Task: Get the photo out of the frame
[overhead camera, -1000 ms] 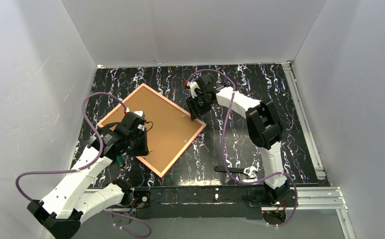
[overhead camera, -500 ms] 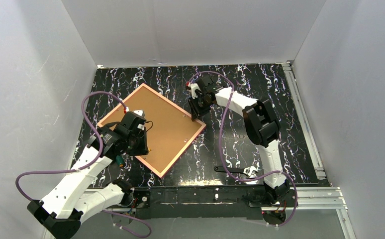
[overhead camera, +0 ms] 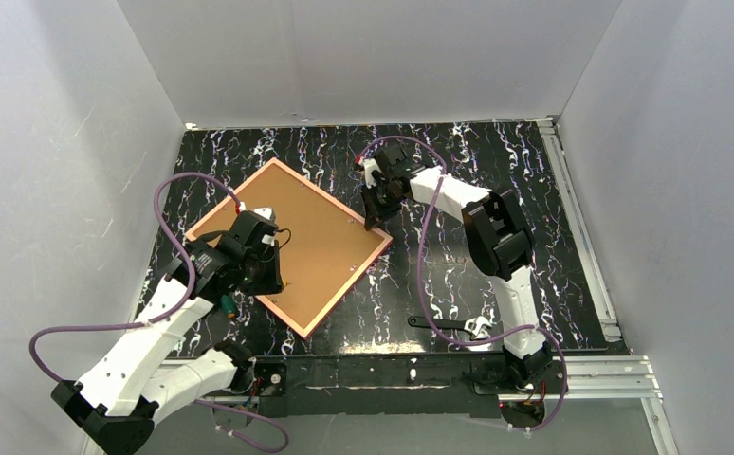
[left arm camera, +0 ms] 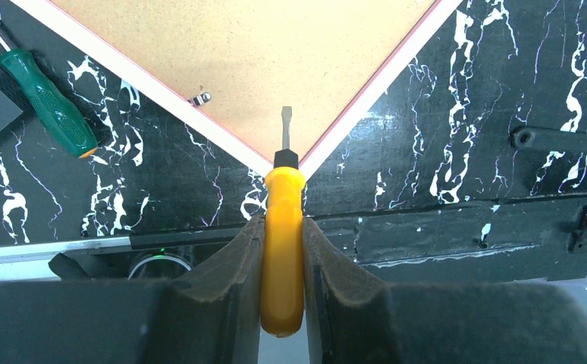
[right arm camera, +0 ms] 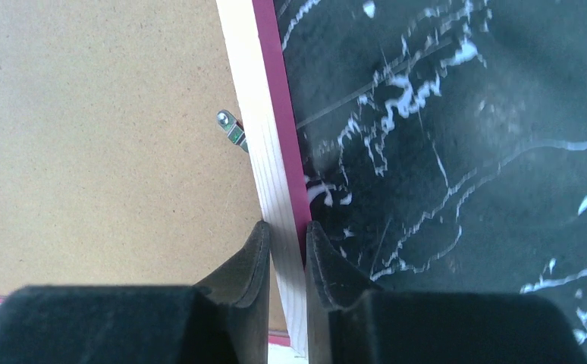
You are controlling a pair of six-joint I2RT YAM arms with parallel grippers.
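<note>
1. The frame (overhead camera: pixel 287 245) is lying face down on the table (overhead camera: pixel 458 256), brown back panel up. It's turned diagonally, with one corner pointing at the arms' bases. The photo doesn't show at all; I'd guess it's under that panel.
2. The left gripper (left arm camera: pixel 281 224) is clenched on a yellow screwdriver (left arm camera: pixel 283 280). The blade points straight away from the fingers, right over the frame's near corner.
3. The thing that matters is the little metal tab (left arm camera: pixel 199 98) on the near-left rail. It sits left of the blade, off its line, so the tip needs to slide sideways to reach it. The left arm is clearly the closer one.
4. The right gripper (right arm camera: pixel 284 231) is pinching the frame's far-right rail, one finger on each side. Looks like it's there to hold things steady.
5. A green screwdriver (left arm camera: pixel 48 102) is lying loose beside the frame.
</note>
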